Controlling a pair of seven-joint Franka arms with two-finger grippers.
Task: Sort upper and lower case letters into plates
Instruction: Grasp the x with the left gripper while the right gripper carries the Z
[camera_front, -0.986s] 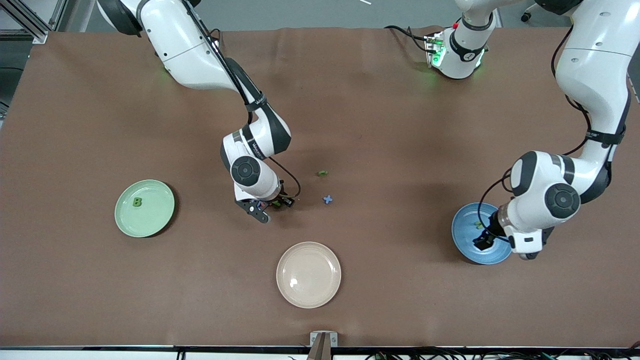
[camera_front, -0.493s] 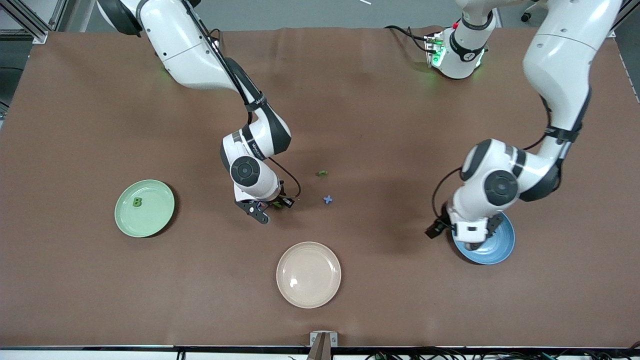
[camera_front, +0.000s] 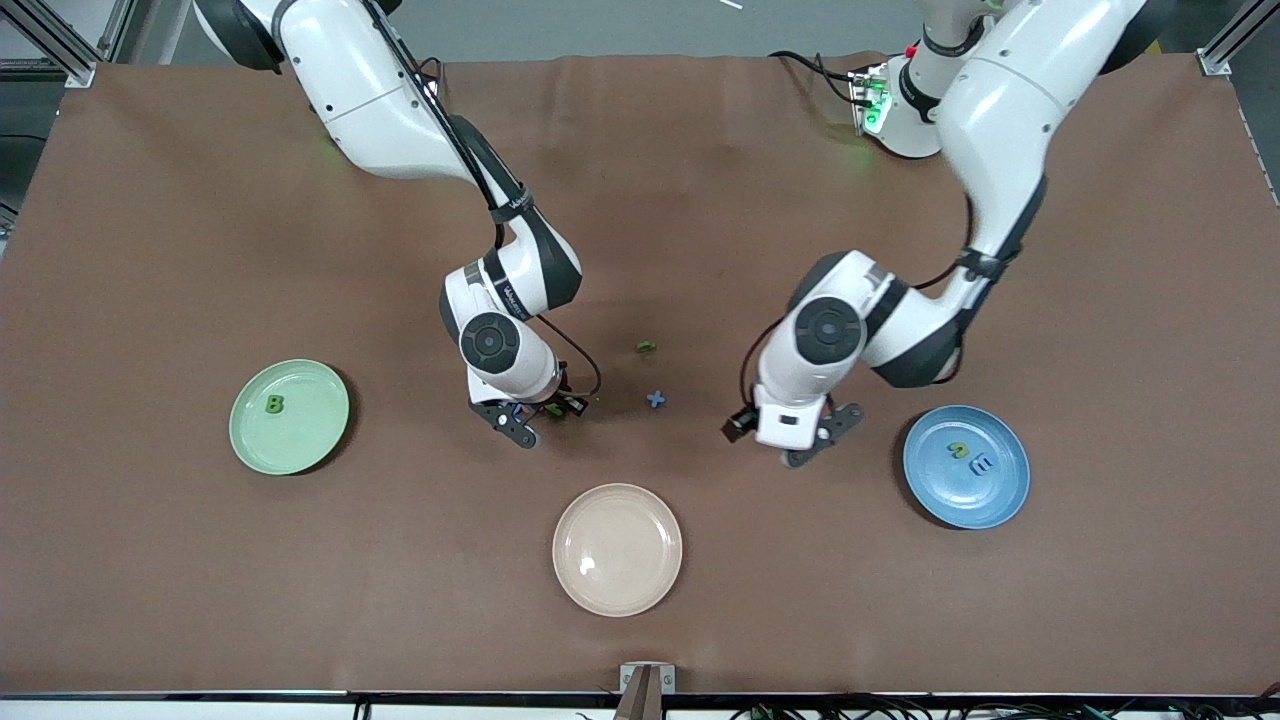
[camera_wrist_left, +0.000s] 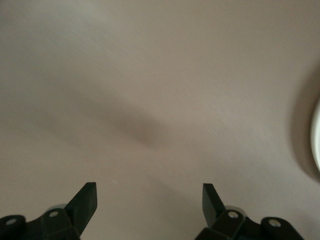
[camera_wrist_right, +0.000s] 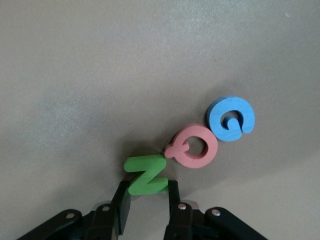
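A brown cloth (camera_front: 700, 180) is covering the table, with grey floor showing past its edge by the arm bases. The right gripper (camera_wrist_right: 148, 201) is pinching a green letter Z (camera_wrist_right: 146, 174) down on the cloth, beside a pink Q (camera_wrist_right: 194, 146) and a blue G (camera_wrist_right: 231, 118). The left gripper (camera_wrist_left: 149, 199) is hanging open over bare cloth between a blue cross (camera_front: 655, 399) and the blue plate (camera_front: 1005, 490). The green plate (camera_front: 310, 430) is lying toward the right arm's end, holding a letter B (camera_front: 273, 404). A beige plate (camera_front: 617, 549) is sitting nearest the camera.
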